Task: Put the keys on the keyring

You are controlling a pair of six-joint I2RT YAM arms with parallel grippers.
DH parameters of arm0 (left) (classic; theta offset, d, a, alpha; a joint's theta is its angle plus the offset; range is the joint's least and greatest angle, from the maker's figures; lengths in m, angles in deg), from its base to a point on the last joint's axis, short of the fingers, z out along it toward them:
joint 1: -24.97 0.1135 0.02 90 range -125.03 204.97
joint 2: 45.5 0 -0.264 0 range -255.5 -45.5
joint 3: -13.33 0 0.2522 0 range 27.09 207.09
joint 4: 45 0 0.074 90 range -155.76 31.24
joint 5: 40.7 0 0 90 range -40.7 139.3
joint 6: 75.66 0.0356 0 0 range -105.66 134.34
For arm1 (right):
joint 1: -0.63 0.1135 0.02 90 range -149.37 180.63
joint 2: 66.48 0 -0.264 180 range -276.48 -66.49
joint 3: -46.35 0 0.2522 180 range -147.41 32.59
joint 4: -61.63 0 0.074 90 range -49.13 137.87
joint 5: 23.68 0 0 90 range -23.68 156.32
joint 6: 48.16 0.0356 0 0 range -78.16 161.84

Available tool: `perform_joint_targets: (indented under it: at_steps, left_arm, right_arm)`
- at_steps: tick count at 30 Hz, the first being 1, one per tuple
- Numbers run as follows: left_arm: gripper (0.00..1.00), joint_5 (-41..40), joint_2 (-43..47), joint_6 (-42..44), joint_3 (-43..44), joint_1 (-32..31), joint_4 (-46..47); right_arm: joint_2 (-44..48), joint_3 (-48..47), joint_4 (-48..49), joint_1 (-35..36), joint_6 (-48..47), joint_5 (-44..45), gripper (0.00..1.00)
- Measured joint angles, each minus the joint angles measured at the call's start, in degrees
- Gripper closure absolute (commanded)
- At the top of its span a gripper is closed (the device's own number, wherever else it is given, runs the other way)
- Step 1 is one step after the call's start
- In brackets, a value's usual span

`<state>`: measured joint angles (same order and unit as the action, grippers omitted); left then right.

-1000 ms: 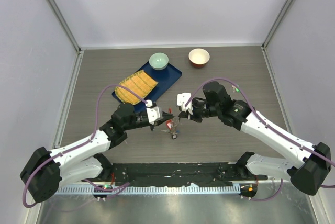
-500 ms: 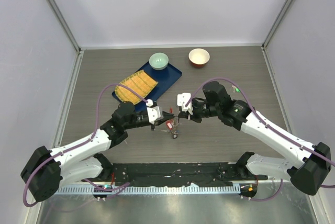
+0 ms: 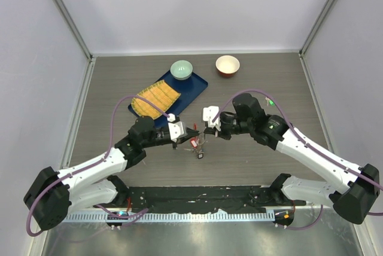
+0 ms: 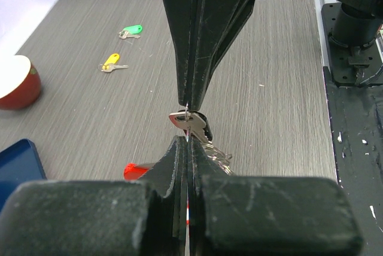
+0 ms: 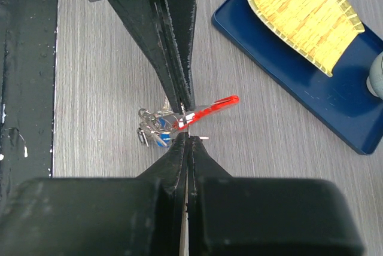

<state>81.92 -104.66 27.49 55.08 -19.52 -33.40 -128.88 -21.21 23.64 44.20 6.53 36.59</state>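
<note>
Both arms met tip to tip above the middle of the counter (image 3: 269,88). The jaws of the left gripper (image 3: 190,131) and of the right gripper (image 3: 207,131) were both fully closed.

The black-headed key (image 4: 192,125) sat directly between the two sets of tips, touching both. The keyring (image 5: 154,125) bunched just beside it, and its red loop (image 5: 210,107) angled away towards the blue tray (image 5: 281,58). Which jaws pinched the key and which pinched the ring could not be confirmed from any view.

The green key (image 4: 131,30) and the yellow key (image 4: 111,63) lay flat on the counter, well apart from the bunch and not yet threaded.

Assessment: the step in hand was threading the black-headed key onto the ring.

- One arm should hold the ring steady and the other should do all the feeding.
- The hole in the key head needs lining up with the split in the ring.
- Any motion should be small and slow, since both parts are thin and easily twisted out of a fingertip pinch.
- Neither grip should be released until the key hangs freely from the ring.

Risk noted: a slip would drop the bunch and force a regrasp.
</note>
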Motion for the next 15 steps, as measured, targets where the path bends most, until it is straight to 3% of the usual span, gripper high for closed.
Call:
perform_joint_targets:
  at_steps: [15]
  left_arm:
    - [1.0,0.0,-0.09,-0.02,0.09,0.0,-0.44]
  right_arm:
    - [0.31,0.0,0.04,0.11,-0.17,-0.66,0.99]
